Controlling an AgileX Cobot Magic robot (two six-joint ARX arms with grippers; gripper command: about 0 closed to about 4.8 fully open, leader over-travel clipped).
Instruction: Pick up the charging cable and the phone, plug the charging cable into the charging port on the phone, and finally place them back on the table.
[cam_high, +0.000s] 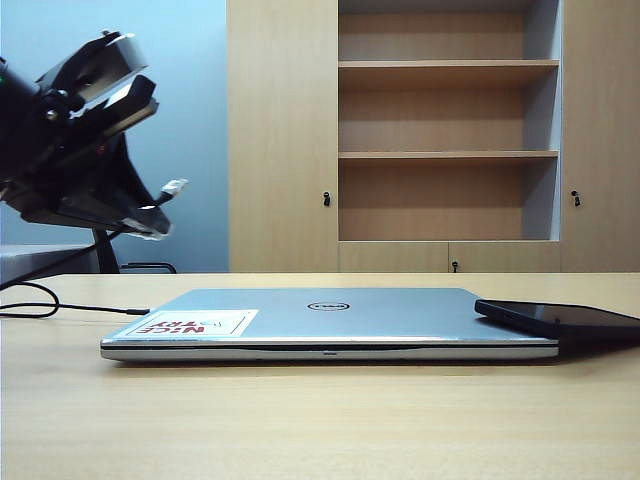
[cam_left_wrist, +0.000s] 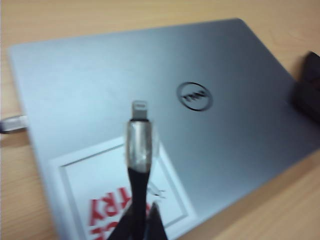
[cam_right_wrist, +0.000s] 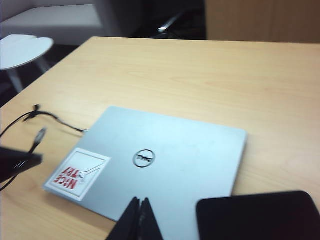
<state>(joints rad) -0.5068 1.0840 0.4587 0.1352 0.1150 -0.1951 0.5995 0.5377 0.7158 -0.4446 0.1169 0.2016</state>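
Left gripper (cam_left_wrist: 140, 227) pinches the charging cable (cam_left_wrist: 138, 150) mid-air, right gripper (cam_right_wrist: 139, 220) pressed together empty above the laptop (cam_right_wrist: 165, 165) — phone (cam_right_wrist: 260, 215) half cut off.

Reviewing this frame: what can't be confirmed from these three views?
- Phone charging port: too small in the exterior view; cut off by the edge in both wrist views.
- Left end effector: fingertips near the frame edge; shut on the charging cable, blurred.
- Right end effector: shut, out of the exterior view.
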